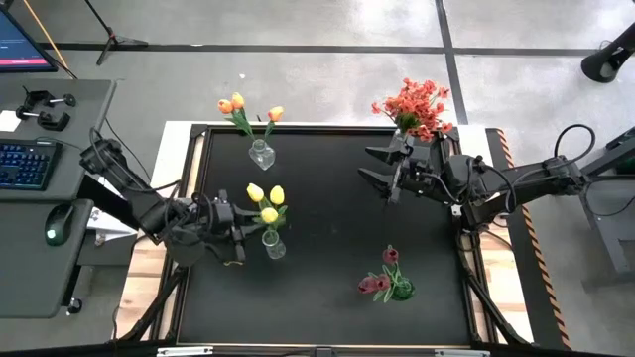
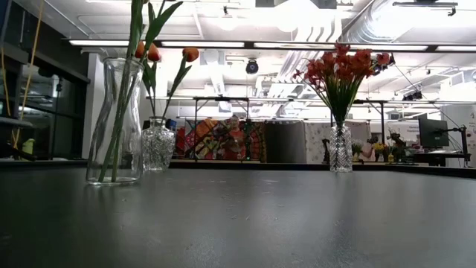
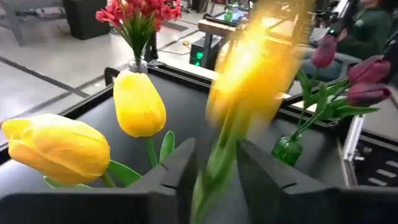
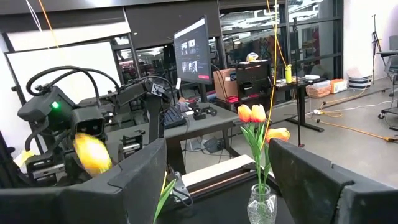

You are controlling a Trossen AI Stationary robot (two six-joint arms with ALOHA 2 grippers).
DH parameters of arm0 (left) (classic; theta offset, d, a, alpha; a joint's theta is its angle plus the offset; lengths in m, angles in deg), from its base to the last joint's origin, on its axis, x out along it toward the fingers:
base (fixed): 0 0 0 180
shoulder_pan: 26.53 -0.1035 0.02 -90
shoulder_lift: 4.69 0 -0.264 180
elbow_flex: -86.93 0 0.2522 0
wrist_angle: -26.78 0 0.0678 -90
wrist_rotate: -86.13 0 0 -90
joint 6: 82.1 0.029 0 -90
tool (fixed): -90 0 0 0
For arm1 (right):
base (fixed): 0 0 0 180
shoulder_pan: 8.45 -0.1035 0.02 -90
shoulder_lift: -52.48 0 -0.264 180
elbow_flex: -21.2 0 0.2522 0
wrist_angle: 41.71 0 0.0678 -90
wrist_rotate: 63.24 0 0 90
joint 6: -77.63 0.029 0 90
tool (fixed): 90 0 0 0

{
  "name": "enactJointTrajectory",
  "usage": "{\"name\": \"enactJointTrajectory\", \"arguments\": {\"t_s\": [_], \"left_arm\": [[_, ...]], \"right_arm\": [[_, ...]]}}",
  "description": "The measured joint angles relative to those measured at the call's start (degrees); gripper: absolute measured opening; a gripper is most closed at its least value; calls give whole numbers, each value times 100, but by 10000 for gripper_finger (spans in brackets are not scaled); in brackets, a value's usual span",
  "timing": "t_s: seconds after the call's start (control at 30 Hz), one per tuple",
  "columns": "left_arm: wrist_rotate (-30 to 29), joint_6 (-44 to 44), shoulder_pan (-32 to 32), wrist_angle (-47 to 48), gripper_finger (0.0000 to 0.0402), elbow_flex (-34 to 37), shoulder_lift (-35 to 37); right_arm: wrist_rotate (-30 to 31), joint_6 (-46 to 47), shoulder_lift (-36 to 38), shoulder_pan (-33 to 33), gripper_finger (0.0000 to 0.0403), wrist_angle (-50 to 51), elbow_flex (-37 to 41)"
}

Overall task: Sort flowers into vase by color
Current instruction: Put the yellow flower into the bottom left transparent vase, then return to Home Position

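Two yellow tulips stand in a clear vase at the table's left. A third yellow tulip shows blurred, its stem between the parted fingers of my left gripper, which reaches level from the left just above that vase. Orange tulips stand in a cut-glass vase at the far left, red-orange sprays in a vase at the far right, dark pink tulips in a green vase at the near right. My right gripper hangs open by the sprays, holding nothing. My left gripper has the third yellow tulip's stem between its two fingers, which come level from the table's left and lie across it. The fingers stand apart and the stem is blurred, so I cannot tell whether they touch it. The tulip stands roughly upright, head above the fingers.
A desk with a keyboard and mouse stands left of the table. The table's raised rim runs around the black top. The middle of the black top lies between the vases.
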Motion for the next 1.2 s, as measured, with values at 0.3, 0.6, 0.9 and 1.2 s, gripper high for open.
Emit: {"name": "enactJointTrajectory", "arguments": {"t_s": [0.3,0.6,0.9,1.2], "left_arm": [[1263,-446,-3,145,199,0,602],[1697,631,-34,-93,185,36,1871],[3429,2443,-1837,-2014,12,1331,2728],[5045,2389,-3439,-3272,1,2962,3773]], "right_arm": [[-2,-2,4,0,272,0,0],[-30,-2,273,-4,272,0,0],[-72,-2,363,-4,209,13,0],[-515,561,363,75,14,721,0]]}}
